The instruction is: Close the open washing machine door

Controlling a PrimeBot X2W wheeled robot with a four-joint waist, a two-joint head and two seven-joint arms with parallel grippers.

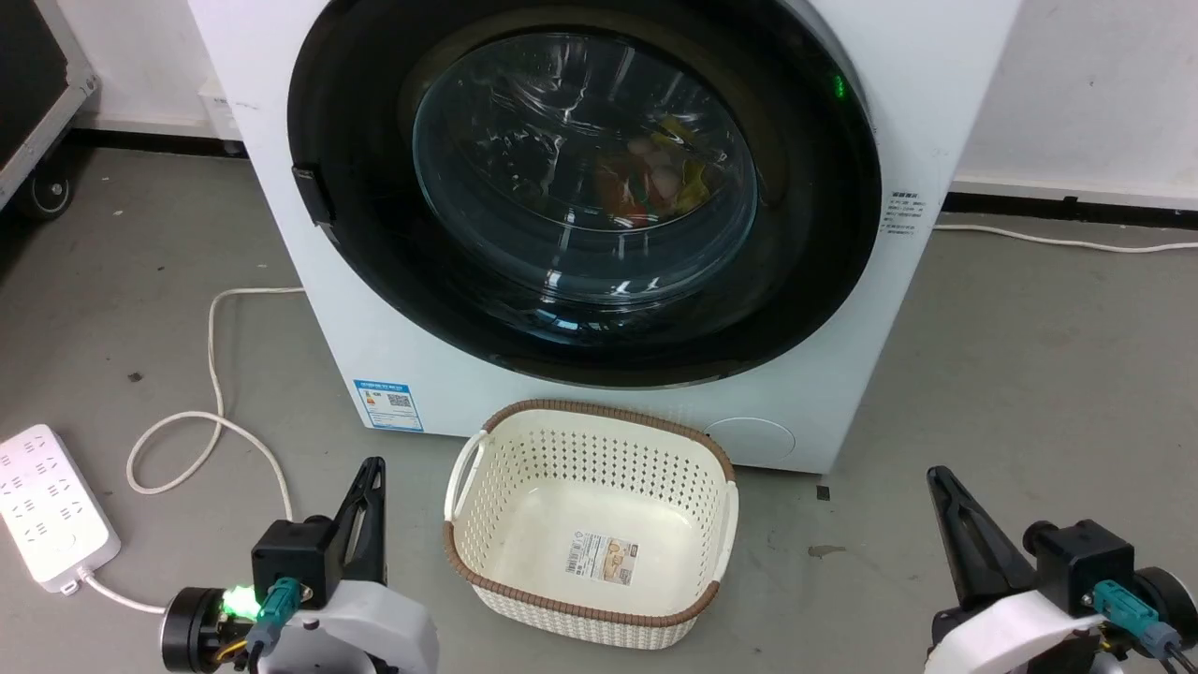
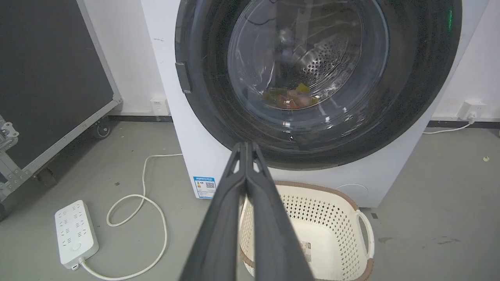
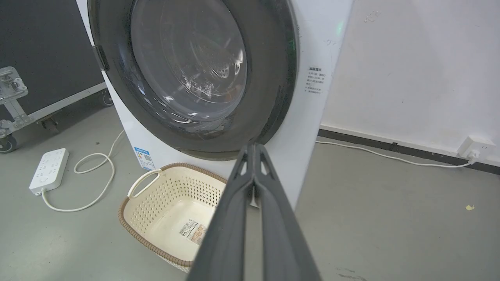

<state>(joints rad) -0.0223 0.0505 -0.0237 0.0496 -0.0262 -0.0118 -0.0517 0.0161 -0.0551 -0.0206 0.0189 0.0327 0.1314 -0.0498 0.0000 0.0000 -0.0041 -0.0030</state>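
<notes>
- Washing machine door (image 1: 585,187) is lying flat against the front of the white washing machine (image 1: 393,356). Its black rim is covering the drum opening, and its glass bowl is showing coloured laundry inside. Judging by this, the closing step is looking done or all but done. Whether the latch is catching, I cannot tell.
- White power strip (image 1: 51,505) is lying on the floor at far left, with its cable (image 1: 215,374) looping toward the machine, well apart from both arms.
- Left fingers (image 1: 367,510) are hanging low at the lower left of the head view, pointing up toward the machine and well apart from the door. In the left wrist view they (image 2: 228,210) are pressing together at the tips, clenched on nothing.
- Dark tab (image 1: 314,192), likely the handle, is sitting on the rim's left edge. If the door is needing a last nudge, the next move is calling for a flat push on the rim near that side, not a grasp.
- Cream perforated basket (image 1: 505,496) is standing on the floor just in front of the machine, between the two arms. Any reach forward is needing to pass above it.
- Right fingers (image 1: 964,543) are resting low at the lower right, pointing up. They (image 3: 230,218) are likewise clenched empty, apart from the door.
</notes>
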